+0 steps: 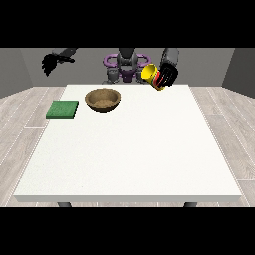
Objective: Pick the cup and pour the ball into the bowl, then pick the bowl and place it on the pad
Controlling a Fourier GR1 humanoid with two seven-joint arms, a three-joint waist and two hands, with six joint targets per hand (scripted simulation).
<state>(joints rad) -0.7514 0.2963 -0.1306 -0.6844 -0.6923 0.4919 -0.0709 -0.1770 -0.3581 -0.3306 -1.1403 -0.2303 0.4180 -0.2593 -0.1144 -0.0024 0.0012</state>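
Note:
A yellow cup (151,74) is held above the table's far edge, tilted with its mouth towards the view's left. The hand at the view's right (167,75) has its fingers curled round the cup. No ball shows in this view. A brown wooden bowl (102,99) stands on the white table (129,149), to the left of the cup and lower. A green square pad (63,109) lies near the table's left edge, left of the bowl. The hand at the view's left (50,63) hangs in the air beyond the table's far left corner, fingers pointing down and relaxed.
The robot's torso (126,64) is behind the table's far edge, between the two arms. A grey wood floor surrounds the table.

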